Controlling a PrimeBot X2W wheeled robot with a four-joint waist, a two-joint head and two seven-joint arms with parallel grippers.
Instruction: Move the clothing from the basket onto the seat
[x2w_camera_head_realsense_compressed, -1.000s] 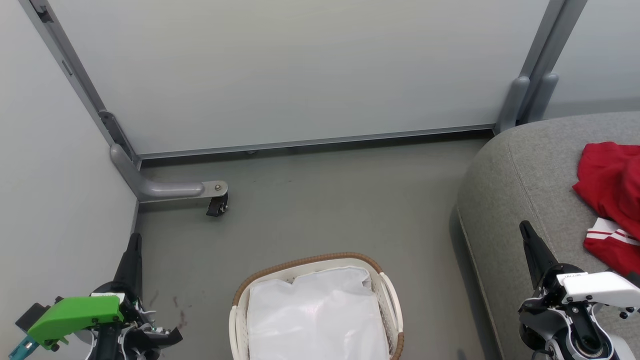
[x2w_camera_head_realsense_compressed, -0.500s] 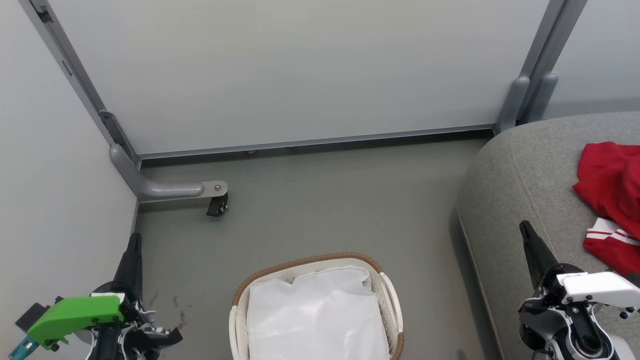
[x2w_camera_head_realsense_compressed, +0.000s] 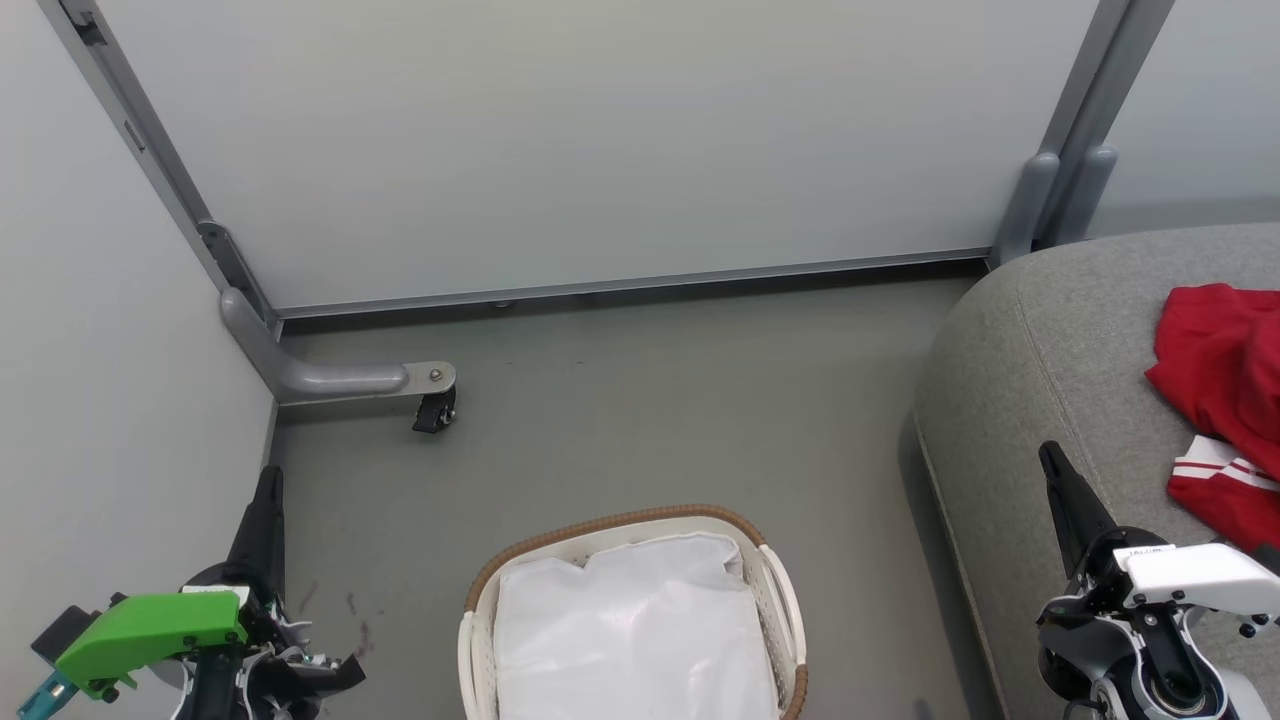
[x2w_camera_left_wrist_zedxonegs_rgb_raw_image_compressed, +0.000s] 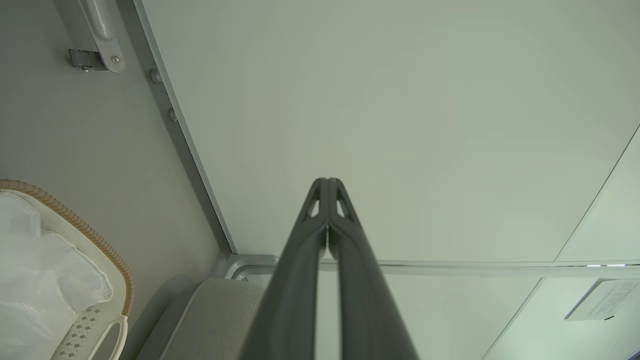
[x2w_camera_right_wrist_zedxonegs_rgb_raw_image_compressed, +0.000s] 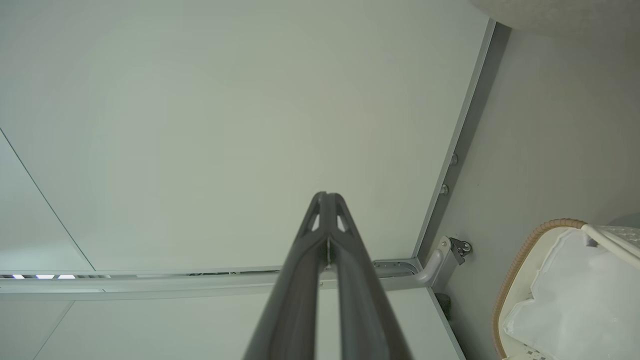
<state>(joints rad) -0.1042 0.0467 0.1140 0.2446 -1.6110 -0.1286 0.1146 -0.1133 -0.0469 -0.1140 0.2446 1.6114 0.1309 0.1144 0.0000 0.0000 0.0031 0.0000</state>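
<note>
Two grippers sit low in the head view, one on each side of the basket (x2w_camera_head_realsense_compressed: 600, 522). The left gripper (x2w_camera_head_realsense_compressed: 268, 480) is at the lower left, close to the pale side wall (x2w_camera_head_realsense_compressed: 100, 350) and over the grey floor (x2w_camera_head_realsense_compressed: 650, 400). Its two long dark fingers (x2w_camera_left_wrist_zedxonegs_rgb_raw_image_compressed: 300, 280) are pressed together and hold nothing. The left wrist view shows the tips touching. A bright green part (x2w_camera_head_realsense_compressed: 150, 628) sits on that arm behind the fingers.

The right gripper (x2w_camera_head_realsense_compressed: 1050, 460) is at the lower right, over the near edge of the seat (x2w_camera_head_realsense_compressed: 1060, 340). Its fingers are pressed together too, with nothing between them, and the right wrist view shows the tips meeting.

The red clothing (x2w_camera_head_realsense_compressed: 1220, 370) lies on the seat at the right edge of the head view, well apart from the basket. A white cuff (x2w_camera_head_realsense_compressed: 1205, 460) with thin red stripes shows on the lower piece. The clothing is near the right arm, but the fingers do not touch it.

The basket stands on the floor between the two grippers, near the bottom of the view. It has a brown rim and white sides. A white liner (x2w_camera_head_realsense_compressed: 630, 630) lies inside it, a bit crumpled. A small black wheel (x2w_camera_head_realsense_compressed: 433, 412) stands on the floor beyond the basket, near the back wall panel (x2w_camera_head_realsense_compressed: 600, 150).
</note>
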